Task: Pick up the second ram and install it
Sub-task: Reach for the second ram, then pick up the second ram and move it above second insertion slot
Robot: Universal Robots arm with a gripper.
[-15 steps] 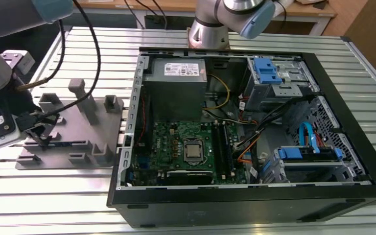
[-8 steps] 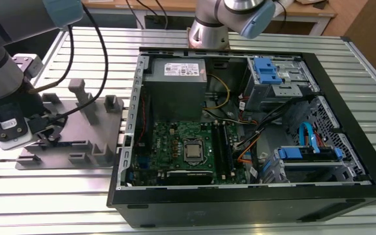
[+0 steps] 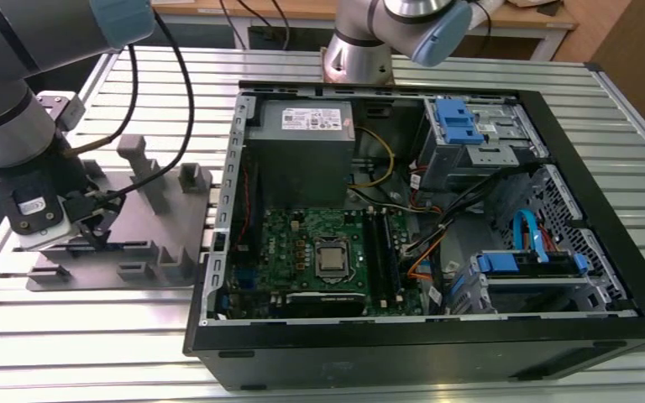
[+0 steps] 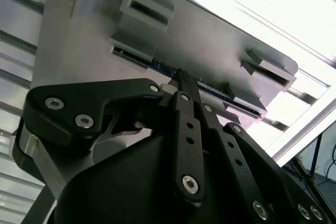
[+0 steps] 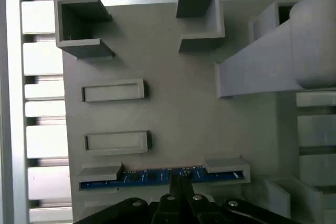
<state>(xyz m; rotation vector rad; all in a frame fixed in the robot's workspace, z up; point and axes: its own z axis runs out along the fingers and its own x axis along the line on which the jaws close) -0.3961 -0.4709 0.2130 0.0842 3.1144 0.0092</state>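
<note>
- Claw (image 5: 181, 181) was down on the grey holder (image 5: 173, 114), at the exterior view's left, well away from the open PC case (image 3: 435, 357).
- Ram (image 5: 142, 177) stood on edge in the holder's slot pair next to the end one, right at the claw tips. Its two ends ran out to either side of the claw into the grey end blocks.
- In both wrist views the fingers (image 4: 185, 129) were drawn nearly together at mid-length of the ram (image 4: 163, 67). They looked closed on it in a thin pinch grip, with contact on the top edge.
- Judged stage: the grasp was made or just about made and the lift had not started. The ram sat level and fully seated in the holder.
- The other holder pockets beyond the claw looked empty.
- Left to do: pull the ram out, carry it across to the case, and seat it in a slot on the motherboard (image 3: 312, 243).
- The memory slots (image 3: 385, 243) were far from the claw, and I could not tell whether one was already filled.
- Holder and case both sat on the slatted table (image 3: 76, 336).
</note>
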